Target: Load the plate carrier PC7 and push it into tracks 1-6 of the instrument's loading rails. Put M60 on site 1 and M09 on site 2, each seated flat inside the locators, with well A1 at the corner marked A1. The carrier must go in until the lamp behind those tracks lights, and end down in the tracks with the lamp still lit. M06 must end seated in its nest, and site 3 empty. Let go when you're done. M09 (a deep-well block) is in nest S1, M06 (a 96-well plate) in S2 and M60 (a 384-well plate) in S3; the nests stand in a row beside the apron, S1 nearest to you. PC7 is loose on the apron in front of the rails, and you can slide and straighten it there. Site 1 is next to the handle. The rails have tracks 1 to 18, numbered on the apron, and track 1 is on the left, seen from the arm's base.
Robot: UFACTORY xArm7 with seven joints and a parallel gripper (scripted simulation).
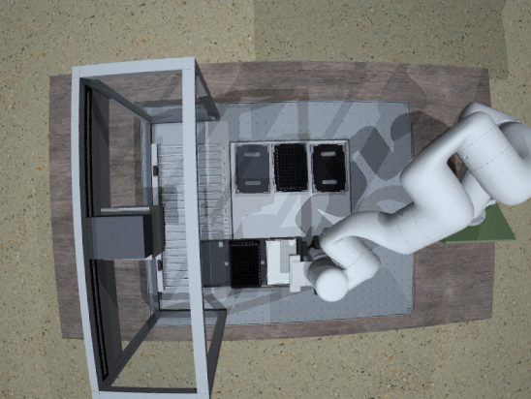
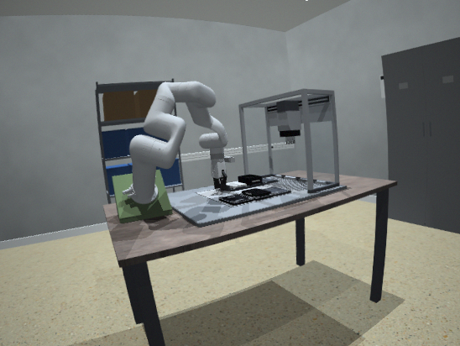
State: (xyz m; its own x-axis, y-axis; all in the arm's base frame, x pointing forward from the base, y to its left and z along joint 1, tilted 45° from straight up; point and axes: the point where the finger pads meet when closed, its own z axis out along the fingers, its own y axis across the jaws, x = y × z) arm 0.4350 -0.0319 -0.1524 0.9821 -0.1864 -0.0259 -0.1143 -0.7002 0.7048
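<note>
Black-fingered tool (image 2: 220, 181) stands wide apart, empty, at PC7's (image 1: 213, 263) handle end.

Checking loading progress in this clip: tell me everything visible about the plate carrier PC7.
The plate carrier PC7 is a long, flat, dark grey tray lying level on the grey apron, lengthwise toward the rails, its far end under the instrument frame's front bar. Three sites show: the one nearest the arm holds a white plate, the middle a black well block, the far one looks bare. The gripper, open, sits at its handle end; contact cannot be told.
</note>
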